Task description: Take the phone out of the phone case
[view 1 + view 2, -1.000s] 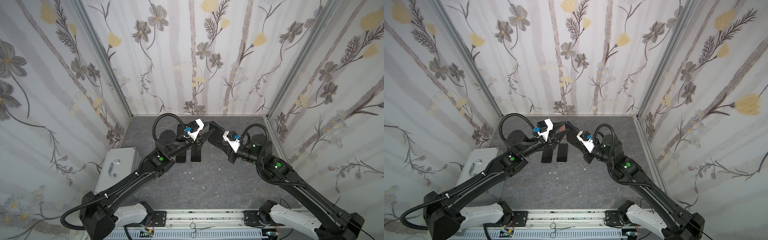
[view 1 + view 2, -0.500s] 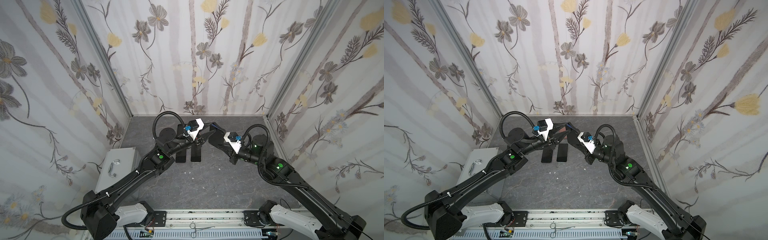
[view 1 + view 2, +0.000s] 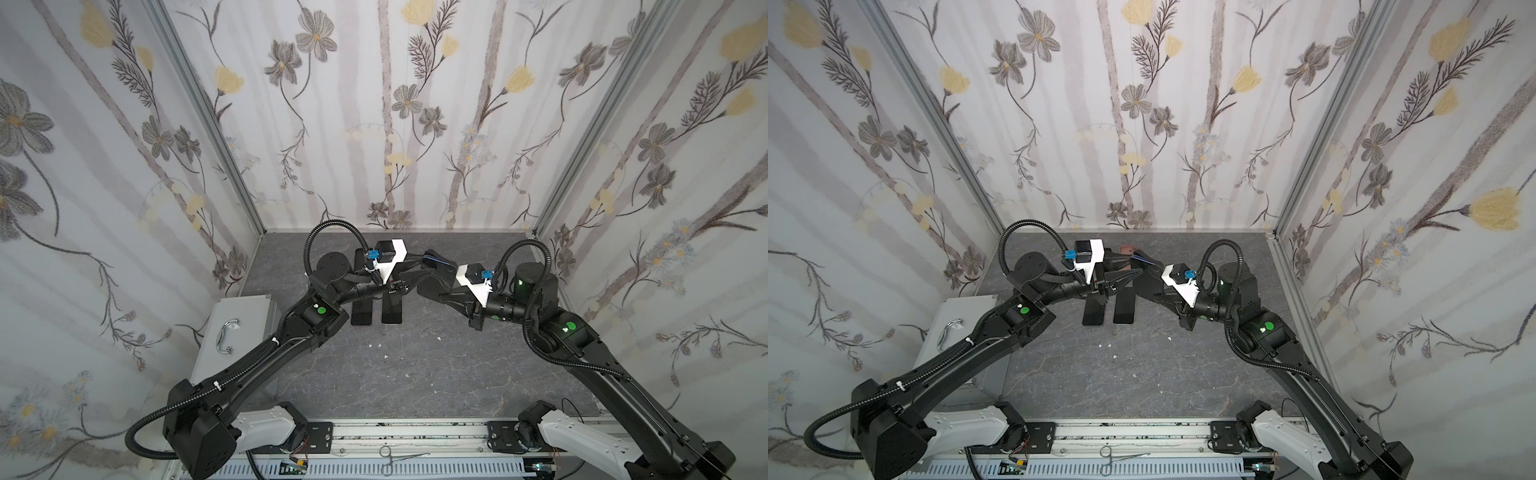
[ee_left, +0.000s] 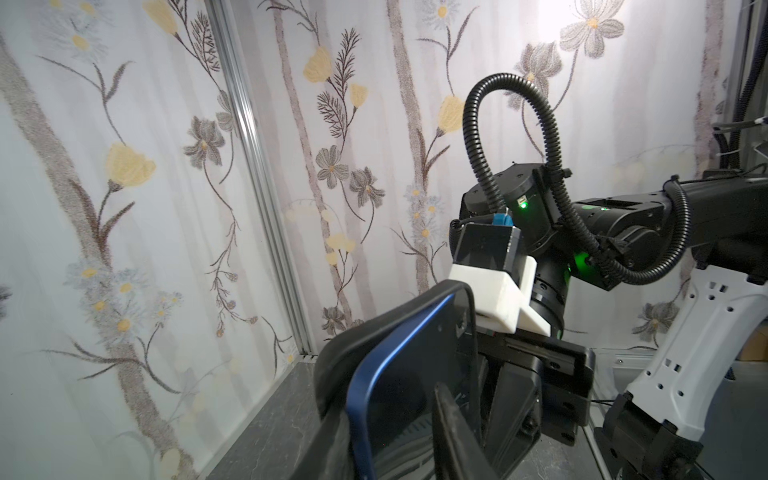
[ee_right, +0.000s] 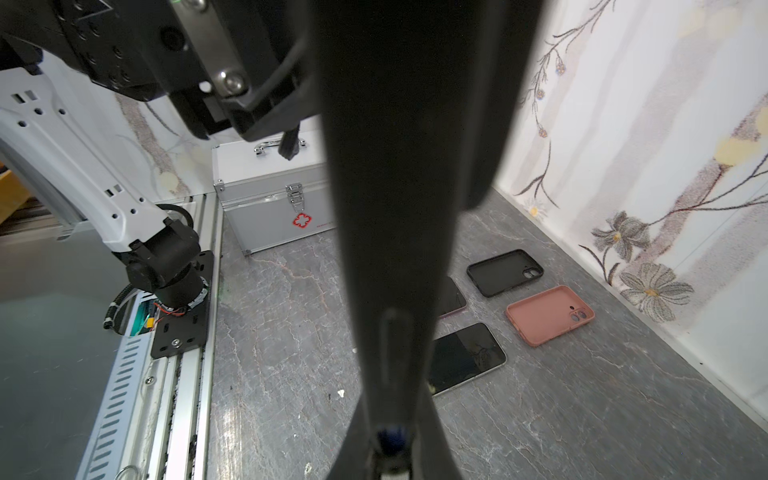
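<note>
A blue-edged phone (image 4: 399,374) in a black phone case (image 4: 332,365) hangs in the air between both arms, over the back of the table. In both top views the phone (image 3: 434,261) (image 3: 1144,259) stands on edge. One upper corner of the phone stands out of the case. My right gripper (image 5: 390,440) is shut on the far end of the case (image 5: 415,166). My left gripper (image 4: 395,415) straddles the phone's near end, one finger before the screen, one behind. Whether its pads touch the phone does not show.
Two bare phones (image 3: 361,318) (image 3: 392,311) lie side by side under the grippers. An empty black case (image 5: 505,272) and a pink case (image 5: 548,313) lie near the back wall. A silver first-aid box (image 3: 237,328) stands at the left. Forceps (image 3: 399,459) lie on the front rail.
The left jaws have narrowed a little around the phone. The left arm has barely shifted, the right arm has moved to the right, and the right grip is unchanged.
</note>
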Robot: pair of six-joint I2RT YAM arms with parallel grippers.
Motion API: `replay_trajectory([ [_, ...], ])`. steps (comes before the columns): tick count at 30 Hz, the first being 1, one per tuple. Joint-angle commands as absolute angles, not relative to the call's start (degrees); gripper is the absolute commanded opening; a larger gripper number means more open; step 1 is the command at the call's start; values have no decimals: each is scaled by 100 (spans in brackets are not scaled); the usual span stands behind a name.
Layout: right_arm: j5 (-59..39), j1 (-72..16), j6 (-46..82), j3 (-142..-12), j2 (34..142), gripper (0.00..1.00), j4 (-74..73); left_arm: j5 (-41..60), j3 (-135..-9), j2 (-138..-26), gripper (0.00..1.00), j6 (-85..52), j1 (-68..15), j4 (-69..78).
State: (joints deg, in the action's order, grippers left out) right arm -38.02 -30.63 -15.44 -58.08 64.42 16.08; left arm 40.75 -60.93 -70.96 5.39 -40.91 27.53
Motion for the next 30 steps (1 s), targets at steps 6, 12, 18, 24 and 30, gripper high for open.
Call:
replay_trajectory([
  [6, -4653, -2953, -1711, -5865, 6427, 0, 724, 5841, -6135, -7185, 32, 321, -4131, 2048],
  [12, -5156, -2758, -922, -5562, 6276, 0, -450, 6183, -6205, -7372, 32, 108, -4156, 2131],
  [18, -5552, -2653, -79, -5319, 6226, 0, -1680, 6141, -6153, -7353, 31, -48, -4281, 2438],
  [24, -5577, -2592, 120, -5171, 6136, 0, -1947, 5887, -6006, -7234, 25, -62, -4289, 2600],
  [30, -5340, -2532, -44, -5058, 6015, 0, -1709, 5666, -5938, -7233, 12, -9, -4263, 2637],
])
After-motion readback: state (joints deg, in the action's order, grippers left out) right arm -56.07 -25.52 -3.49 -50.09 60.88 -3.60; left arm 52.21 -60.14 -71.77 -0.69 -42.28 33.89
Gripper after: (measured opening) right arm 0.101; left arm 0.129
